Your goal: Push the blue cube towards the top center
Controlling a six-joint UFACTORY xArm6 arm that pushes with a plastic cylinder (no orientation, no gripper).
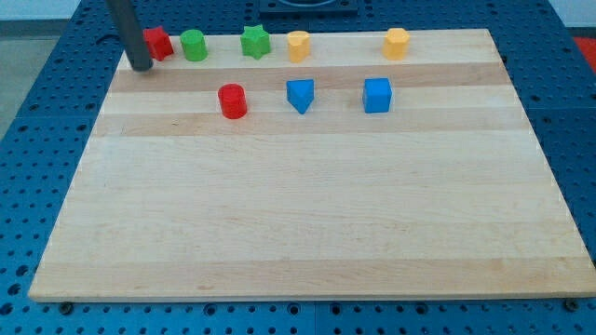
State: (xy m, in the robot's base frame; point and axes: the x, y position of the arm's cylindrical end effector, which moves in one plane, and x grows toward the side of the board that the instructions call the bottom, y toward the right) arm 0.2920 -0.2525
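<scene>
The blue cube point(377, 95) sits on the wooden board point(307, 214) in the upper right part, right of a blue triangular block point(300, 95). My tip point(142, 67) is at the view's top left, just left of a red block point(158, 44), far left of the blue cube. The rod rises out of the view's top edge.
A red cylinder point(232, 100) lies left of the blue triangular block. Along the top edge stand a green cylinder point(194, 45), a green star block point(255, 42), a yellow block point(298, 46) and another yellow block point(397, 44) above the blue cube.
</scene>
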